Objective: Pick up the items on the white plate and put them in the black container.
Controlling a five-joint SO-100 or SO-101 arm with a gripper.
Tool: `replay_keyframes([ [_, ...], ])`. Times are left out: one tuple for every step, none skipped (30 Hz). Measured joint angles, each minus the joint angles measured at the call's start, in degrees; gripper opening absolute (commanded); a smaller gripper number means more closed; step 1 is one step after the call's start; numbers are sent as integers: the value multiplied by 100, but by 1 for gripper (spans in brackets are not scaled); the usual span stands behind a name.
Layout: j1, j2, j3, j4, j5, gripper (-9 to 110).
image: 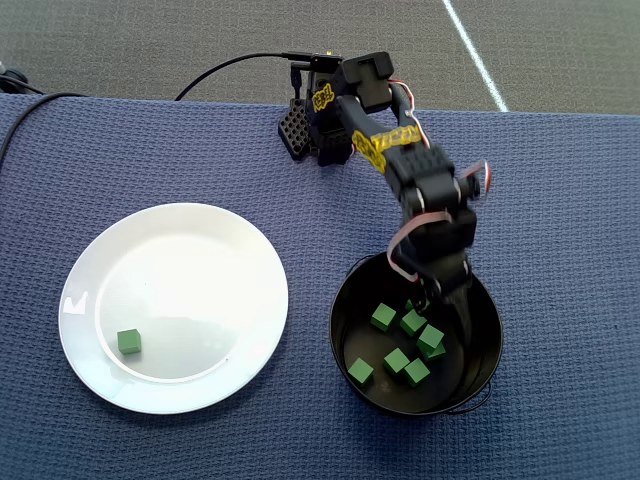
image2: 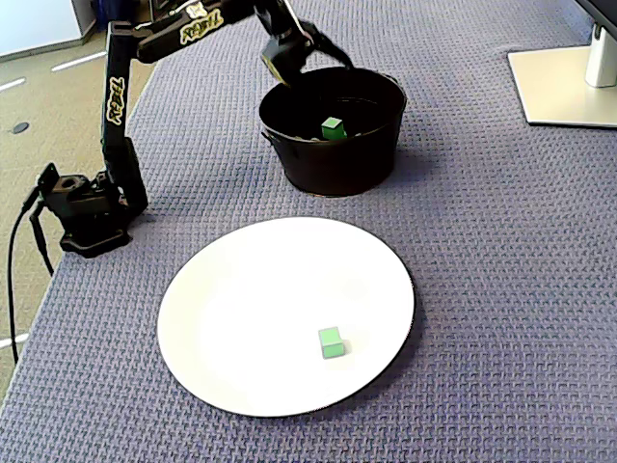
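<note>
We see the fingers (image2: 323, 58) spread apart and empty, poised over the black container (image: 485, 305) — in the fixed view just above its far rim. Directly below them green cubes (image: 400, 359) lie loose on the pot's floor. One last cube (image: 128, 342) sits well away on the white plate (image: 240, 240), which rests on the desk (image: 560, 190).

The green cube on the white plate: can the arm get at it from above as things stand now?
Probably yes. The green cube lies alone on the white plate, with nothing over or beside it. The gripper is over the black container, fingers apart and holding nothing. Whether the arm stretches that far is unclear.
</note>
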Motion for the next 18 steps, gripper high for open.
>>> replay_keyframes([
  [132, 26, -563, 334, -9, 29],
  [299, 62, -1169, 642, -62, 28],
  [492, 123, -1793, 914, -132, 28],
  [721, 193, -2426, 1116, -264, 29],
  [993, 299, -3006, 1248, -396, 29],
  [1292, 413, -3542, 1345, -519, 29],
  [1644, 536, -3938, 1397, -633, 30],
  [2039, 659, -4166, 1406, -738, 29],
  [2461, 782, -4254, 1389, -853, 30],
  [2918, 879, -4201, 1327, -940, 30],
  [3401, 949, -4025, 1160, -940, 30],
  [3885, 1002, -3735, 914, -923, 30],
  [4342, 1020, -3384, 633, -923, 30],
  [4790, 1011, -2988, 308, -914, 30],
  [5203, 976, -2566, -9, -896, 29],
  [5563, 896, -2145, -299, -888, 29],
  [5889, 826, -1740, -571, -861, 29],
  [6126, 738, -1336, -809, -861, 29],
])
